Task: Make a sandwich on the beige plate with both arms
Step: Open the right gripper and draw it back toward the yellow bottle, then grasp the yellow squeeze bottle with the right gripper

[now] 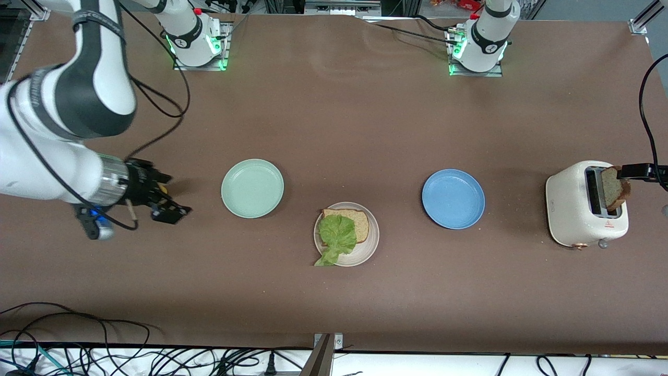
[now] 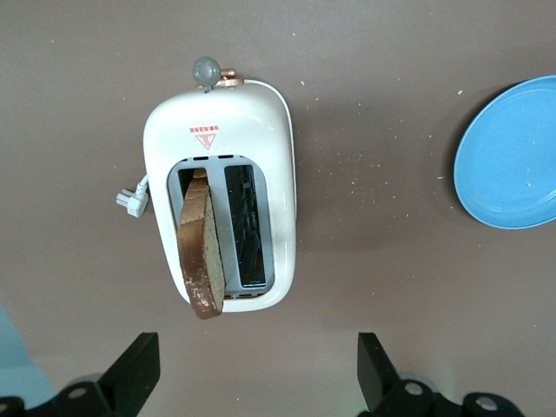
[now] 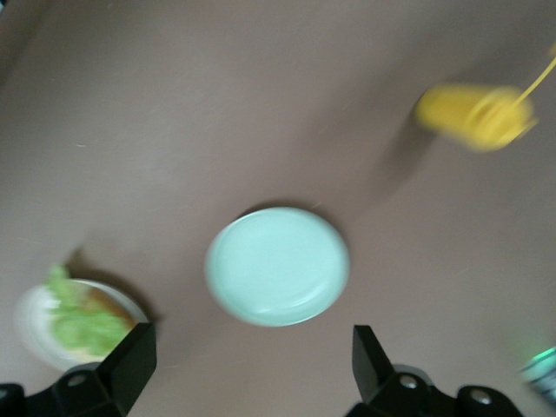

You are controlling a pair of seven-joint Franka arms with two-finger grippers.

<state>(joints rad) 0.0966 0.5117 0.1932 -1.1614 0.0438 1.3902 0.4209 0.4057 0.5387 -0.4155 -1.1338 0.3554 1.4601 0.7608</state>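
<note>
The beige plate (image 1: pixel 365 249) lies mid-table, nearer to the front camera than the other two plates. On it lies one slice of brown bread (image 1: pixel 359 222) with a green lettuce leaf (image 1: pixel 336 234) on top, hanging over the rim. A second bread slice (image 1: pixel 615 188) stands tilted in a slot of the white toaster (image 1: pixel 571 203); it also shows in the left wrist view (image 2: pixel 200 256). My left gripper (image 1: pixel 639 171) (image 2: pixel 256 373) is open and empty, up over the toaster's outer side. My right gripper (image 1: pixel 171 210) (image 3: pixel 252 373) is open and empty, beside the mint-green plate (image 1: pixel 252 188).
A blue plate (image 1: pixel 453 198) (image 2: pixel 512 156) lies between the beige plate and the toaster. The mint-green plate (image 3: pixel 278 265) and the beige plate (image 3: pixel 35 304) show in the right wrist view, with a blurred yellow thing (image 3: pixel 478 117). Cables run along the table's front edge.
</note>
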